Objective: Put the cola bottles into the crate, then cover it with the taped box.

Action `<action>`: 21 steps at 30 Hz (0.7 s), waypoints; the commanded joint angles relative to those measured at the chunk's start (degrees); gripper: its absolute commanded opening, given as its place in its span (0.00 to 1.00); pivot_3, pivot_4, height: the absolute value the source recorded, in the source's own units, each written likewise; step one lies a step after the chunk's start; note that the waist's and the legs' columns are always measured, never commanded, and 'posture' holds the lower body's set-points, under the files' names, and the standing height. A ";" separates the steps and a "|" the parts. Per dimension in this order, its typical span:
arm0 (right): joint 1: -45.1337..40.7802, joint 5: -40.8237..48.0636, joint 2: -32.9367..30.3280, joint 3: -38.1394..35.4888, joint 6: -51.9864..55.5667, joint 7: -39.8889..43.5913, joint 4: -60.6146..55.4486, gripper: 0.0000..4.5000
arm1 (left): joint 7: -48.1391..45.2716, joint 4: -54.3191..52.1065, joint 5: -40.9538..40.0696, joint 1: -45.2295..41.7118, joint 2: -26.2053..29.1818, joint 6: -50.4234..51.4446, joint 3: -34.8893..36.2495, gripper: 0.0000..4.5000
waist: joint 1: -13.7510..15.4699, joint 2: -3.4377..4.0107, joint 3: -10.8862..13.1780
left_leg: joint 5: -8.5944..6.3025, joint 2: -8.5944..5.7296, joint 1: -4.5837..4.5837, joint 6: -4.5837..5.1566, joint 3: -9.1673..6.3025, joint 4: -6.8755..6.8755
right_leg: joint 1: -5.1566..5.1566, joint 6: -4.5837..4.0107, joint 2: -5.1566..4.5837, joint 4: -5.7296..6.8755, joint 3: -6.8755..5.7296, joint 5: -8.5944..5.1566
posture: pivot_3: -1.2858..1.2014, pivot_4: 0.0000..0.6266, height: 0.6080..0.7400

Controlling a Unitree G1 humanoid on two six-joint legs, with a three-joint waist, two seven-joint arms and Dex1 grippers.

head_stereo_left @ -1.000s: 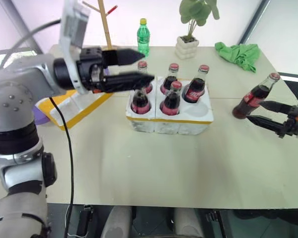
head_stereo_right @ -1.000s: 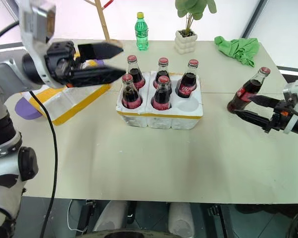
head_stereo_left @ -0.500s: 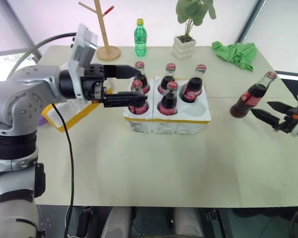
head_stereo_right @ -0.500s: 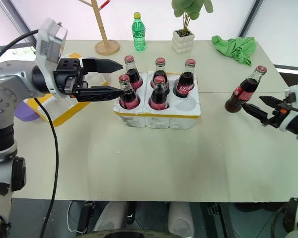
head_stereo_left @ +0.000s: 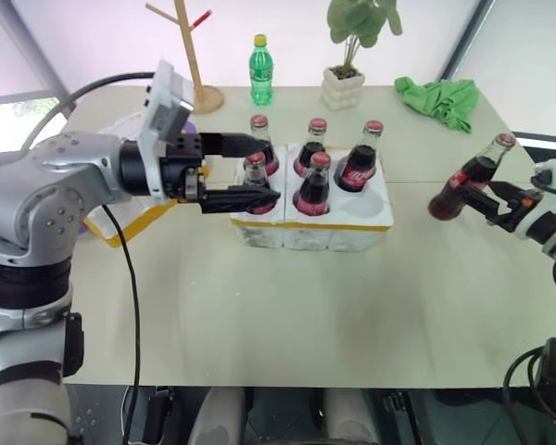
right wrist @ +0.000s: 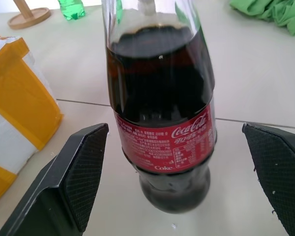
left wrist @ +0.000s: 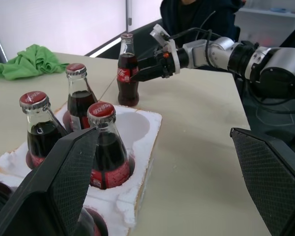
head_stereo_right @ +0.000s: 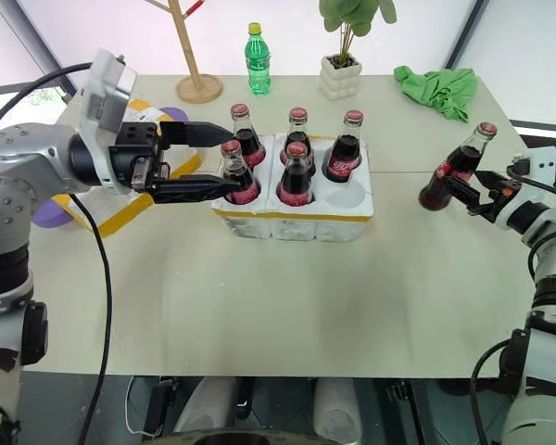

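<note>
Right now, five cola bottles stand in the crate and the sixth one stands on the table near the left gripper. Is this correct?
Not quite. The sixth cola bottle stands beside the right gripper, not the left, as the right eye view shows. Five cola bottles do stand in the crate.

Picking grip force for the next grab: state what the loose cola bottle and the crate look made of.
Loose cola bottle: looks like clear, glossy glass; dark cola shows through, and a red printed label wraps it. Crate: seems white styrofoam, matte and grainy, with crumbly edges visible in the left wrist view and a thin yellow tape band along its rim.
</note>
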 commanded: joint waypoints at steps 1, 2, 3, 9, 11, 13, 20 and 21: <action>-2.48 -0.74 0.35 -0.01 -2.18 -0.77 1.15 1.00 | 0.60 -1.58 -1.12 -0.42 0.63 -0.25 1.46 1.00 | 0.02 0.00 0.00 | 0.00 0.00 0.01 0.00 0.00 0.00 | 0.00 0.00 0.00 0.00 0.00 0.00 | 0.52 0.24 1.00; -3.14 -0.94 0.94 0.17 -2.53 -1.05 1.91 1.00 | 0.75 -1.60 -1.27 -0.60 0.60 -0.09 1.50 1.00 | 0.04 0.00 0.00 | 0.00 0.00 0.00 0.00 0.00 0.00 | 0.00 0.00 0.00 0.00 0.00 0.00 | 0.52 0.24 1.00; -3.79 -1.07 1.49 0.28 -2.84 -1.32 2.66 1.00 | 0.85 -1.63 -1.40 -0.71 0.60 0.04 1.52 1.00 | 0.03 0.00 0.00 | 0.00 0.00 0.00 0.00 0.00 0.00 | 0.00 0.00 0.00 0.00 0.00 0.00 | 0.52 0.24 1.00; -6.87 -2.13 3.19 0.71 -4.80 -2.59 6.63 1.00 | 1.85 -2.02 -2.36 -0.71 0.98 0.61 1.54 1.00 | -0.01 0.00 0.00 | 0.00 0.00 0.00 0.00 0.00 -0.03 | 0.00 0.00 0.00 -0.02 0.01 0.00 | 0.52 0.24 1.00; -7.77 -2.51 3.62 0.79 -5.51 -3.06 7.85 1.00 | 2.21 -2.27 -2.67 -0.56 1.01 0.80 1.63 1.00 | -0.02 0.01 0.00 | 0.00 0.00 0.00 0.00 0.01 -0.03 | 0.00 0.00 0.00 -0.02 0.01 0.00 | 0.52 0.24 1.00; -8.48 -2.79 4.02 0.73 -6.11 -3.55 8.79 1.00 | 2.54 -2.48 -2.94 -0.45 0.96 0.98 1.67 1.00 | -0.05 0.01 0.00 | 0.00 0.00 0.00 0.00 0.00 -0.03 | 0.00 0.00 0.00 -0.02 0.01 0.00 | 0.52 0.24 1.00; -9.20 -2.91 4.09 0.65 -7.05 -3.38 9.62 0.63 | 3.53 -2.90 -3.82 -0.28 0.68 1.15 1.56 1.00 | -0.17 0.01 0.00 | 0.00 0.00 0.01 0.00 0.00 -0.03 | 0.00 0.00 0.01 -0.02 0.01 0.00 | 0.52 0.24 1.00; -9.10 -2.91 3.94 0.66 -7.05 -3.21 9.40 0.63 | 3.62 -2.96 -3.89 -0.15 0.68 1.09 1.59 1.00 | -0.17 0.01 0.00 | 0.00 0.00 0.01 0.00 0.00 -0.03 | 0.00 0.00 0.00 -0.02 0.02 0.00 | 0.52 0.24 1.00</action>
